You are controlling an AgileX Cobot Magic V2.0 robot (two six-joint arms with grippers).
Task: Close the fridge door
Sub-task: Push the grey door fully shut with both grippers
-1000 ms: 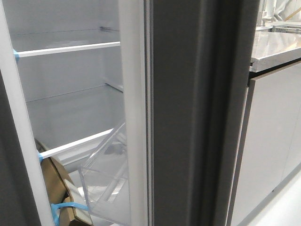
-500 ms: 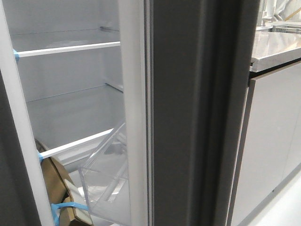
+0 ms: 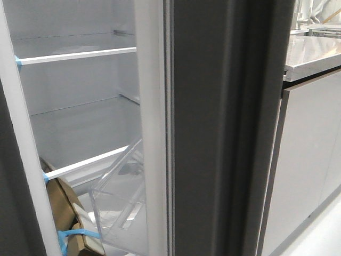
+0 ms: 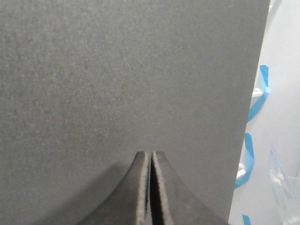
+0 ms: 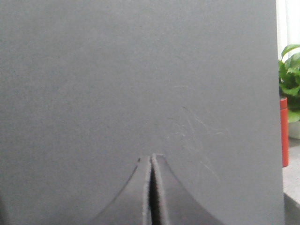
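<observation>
**Both grippers closed, pressed up to dark panels; fridge door open**

Two grippers, both with fingers together and nothing between them. My left gripper [image 4: 150,157] sits with its tips right at a flat matte dark-grey panel [image 4: 122,84] that fills nearly the whole left wrist view; whether the tips actually touch it I can't tell. Past that panel's edge I see a white surface with strips of blue tape [image 4: 257,105] and a bit of clear plastic.

My right gripper [image 5: 151,160] is the same story: jaws shut, empty, tips up against a plain dark-grey surface [image 5: 140,79] with faint scratches. Beyond its edge: a green plant [image 5: 290,65] and a red object [image 5: 284,131].

Front view: the fridge door [image 3: 224,133] stands open, its thick grooved grey edge turned toward the camera and taking up the middle of the frame. White lining runs along its left side, with a clear plastic bin [image 3: 120,205] low down, tilted. Left of it the fridge interior is exposed: white-edged glass shelves [image 3: 80,56], blue tape at the shelf ends, a brown cardboard box [image 3: 64,205] at the bottom. Right of the door: glossy light-grey cabinet doors [image 3: 309,160] under a countertop [image 3: 314,53]. Neither arm shows in the front view.
</observation>
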